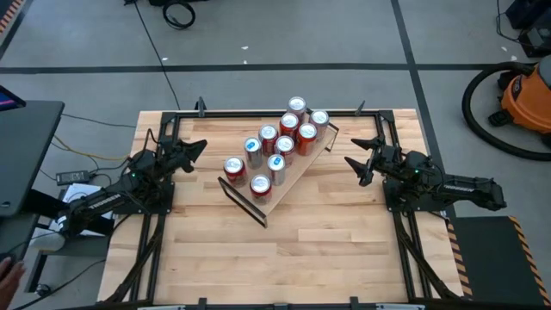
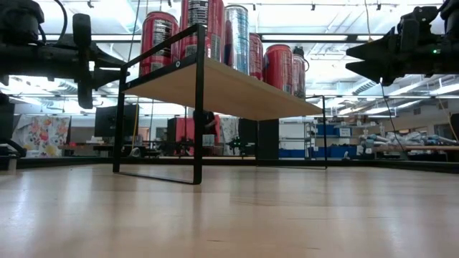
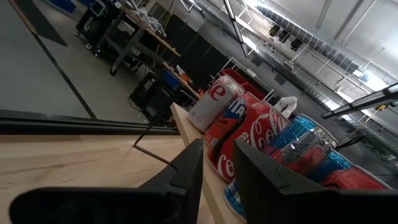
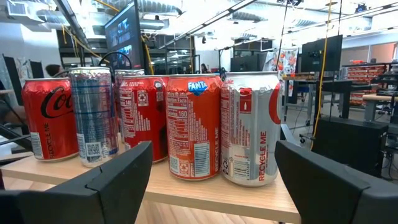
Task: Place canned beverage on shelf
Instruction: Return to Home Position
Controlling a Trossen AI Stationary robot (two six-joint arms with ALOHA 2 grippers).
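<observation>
There were ten soda cans (image 1: 276,163), one shelf (image 1: 298,170), one counter (image 1: 327,250) and two arms, one left end effector (image 1: 196,155) and one right end effector (image 1: 355,169).

Cans (image 1: 277,146) stand on the shelf (image 1: 293,174) at the table's (image 1: 327,250) middle, between the left tool (image 1: 199,149) and right tool (image 1: 354,169).

can (image 2: 204,18): top cut off, low view | shelf (image 3: 183,124): mostly hidden, left wrist view
</observation>
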